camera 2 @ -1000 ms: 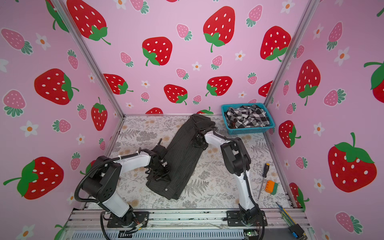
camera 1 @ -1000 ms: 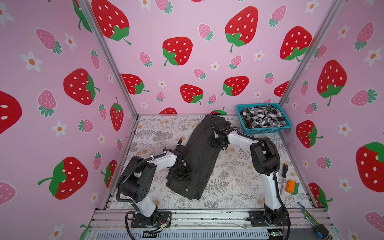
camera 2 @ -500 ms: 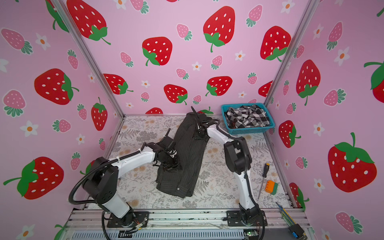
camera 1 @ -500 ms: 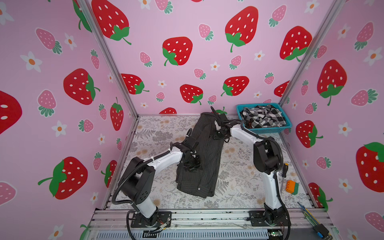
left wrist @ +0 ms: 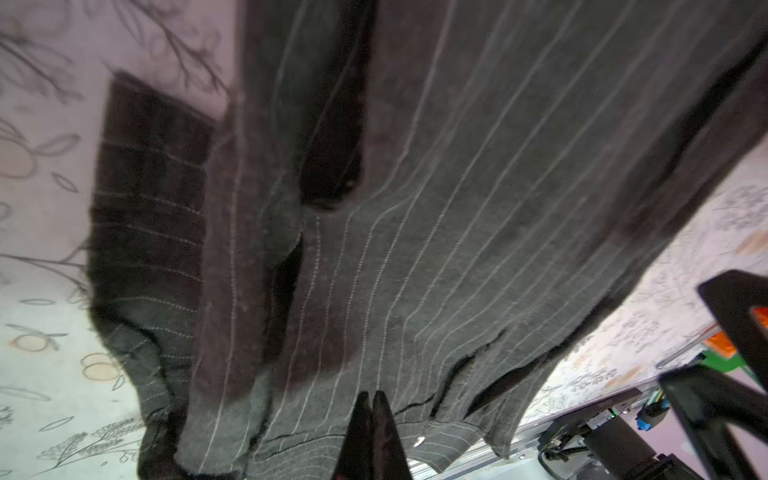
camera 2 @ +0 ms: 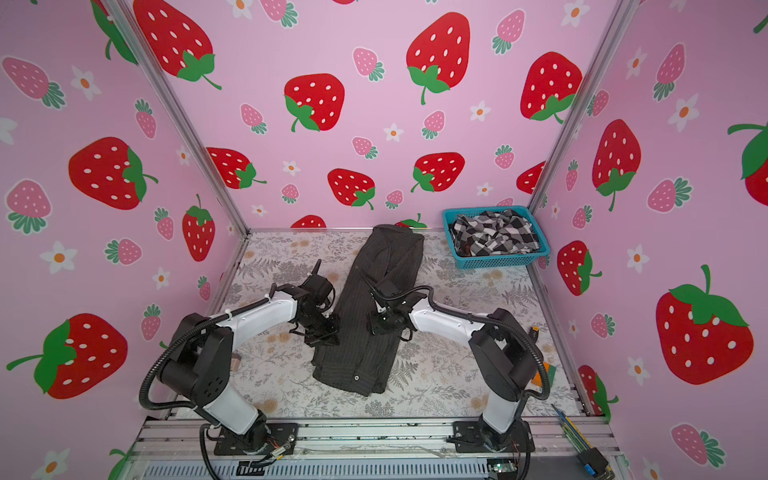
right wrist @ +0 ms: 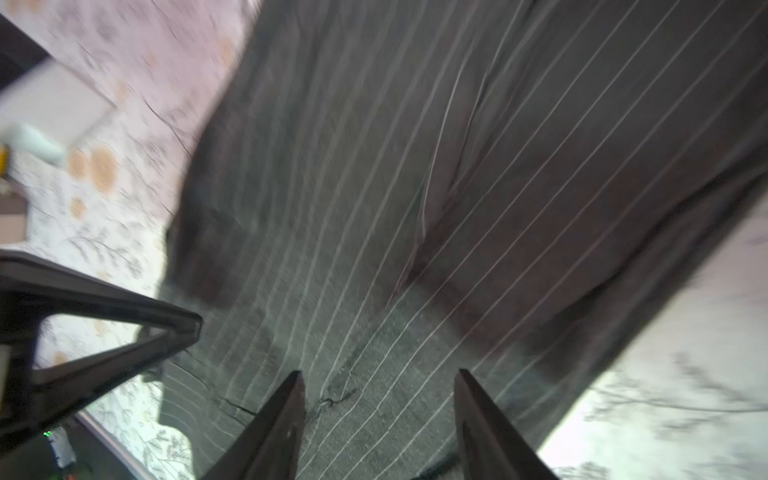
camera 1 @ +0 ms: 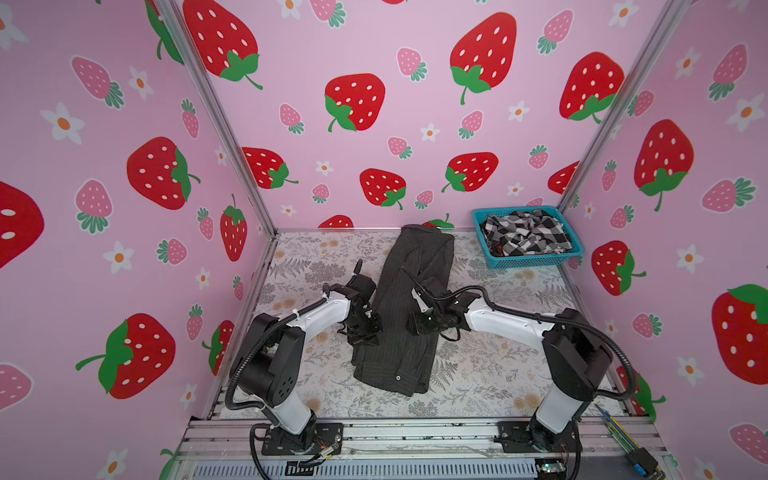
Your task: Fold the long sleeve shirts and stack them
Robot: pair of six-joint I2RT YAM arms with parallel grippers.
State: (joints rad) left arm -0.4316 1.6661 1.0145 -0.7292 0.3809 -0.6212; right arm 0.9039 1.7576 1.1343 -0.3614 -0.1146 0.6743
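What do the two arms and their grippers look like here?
Both arms are alike: the left arm and right arm have white shells between bulky black joints, each with a black ribbed cable hose looping alongside, on black base plates bolted to a metal rail. The left gripper and right gripper have slim black fingers tapering to points.

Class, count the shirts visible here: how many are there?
2. A pinstriped shirt lies along the middle of the table; a checked shirt is bundled in the blue basket at the back-right corner. More may hide beneath it.
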